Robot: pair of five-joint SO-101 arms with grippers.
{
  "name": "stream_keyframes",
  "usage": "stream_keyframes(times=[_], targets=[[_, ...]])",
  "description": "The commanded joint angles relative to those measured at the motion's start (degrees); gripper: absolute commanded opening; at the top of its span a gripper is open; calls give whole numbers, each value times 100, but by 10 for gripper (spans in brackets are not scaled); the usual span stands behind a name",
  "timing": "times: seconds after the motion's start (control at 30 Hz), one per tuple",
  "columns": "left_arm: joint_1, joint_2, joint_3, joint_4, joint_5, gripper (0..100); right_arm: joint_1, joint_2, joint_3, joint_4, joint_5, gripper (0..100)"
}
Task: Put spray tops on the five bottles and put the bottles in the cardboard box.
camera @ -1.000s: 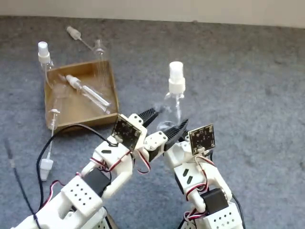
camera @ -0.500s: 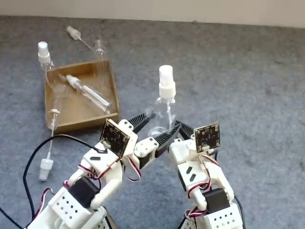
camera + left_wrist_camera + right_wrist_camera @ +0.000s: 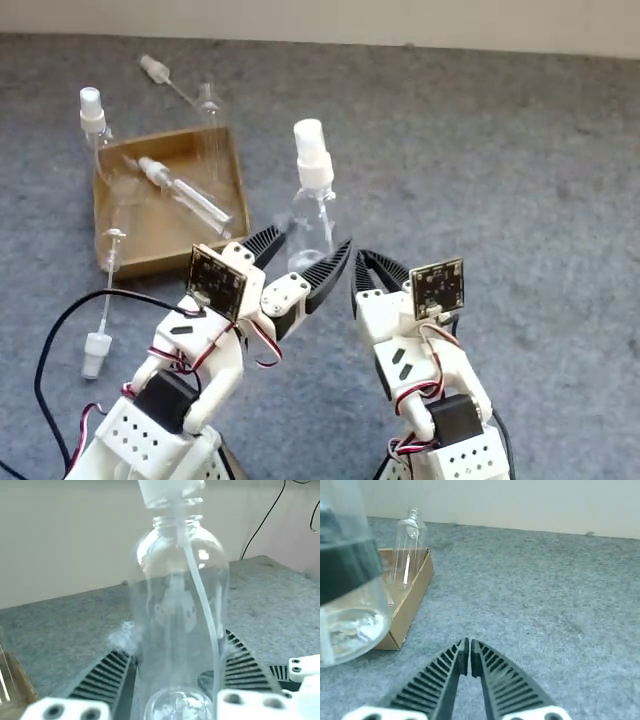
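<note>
Gripping the clear plastic bottle with white spray top (image 3: 308,205) upright, your left end effector (image 3: 300,262) has the brown cardboard box (image 3: 238,185) just to its left. The right end effector (image 3: 362,280), farther off, looks pinched shut and empty.

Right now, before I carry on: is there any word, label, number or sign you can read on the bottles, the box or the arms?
No readable text anywhere.
The clear plastic bottle with the white spray top, held in the left gripper: no label.
The brown cardboard box: no print to be seen.
The dark square board on the left wrist and the dark square board on the right wrist: tiny marks, too small to read.
</note>
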Motion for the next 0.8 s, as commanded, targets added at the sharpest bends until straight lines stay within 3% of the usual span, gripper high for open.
stream_keyframes(times=[0.0,0.3,0.53,0.77], targets=[[-110,-101,321,-1240,-44,84,-277,-84,40,-136,53,8],[-127,84,259,-1556,-44,84,-822,-84,13,-136,62,8],[-127,2273,-1112,-1618,-26,84,-875,-84,-4,-136,62,8],[-101,4426,-1429,-3367,-18,84,-875,-84,-13,-136,62,8]])
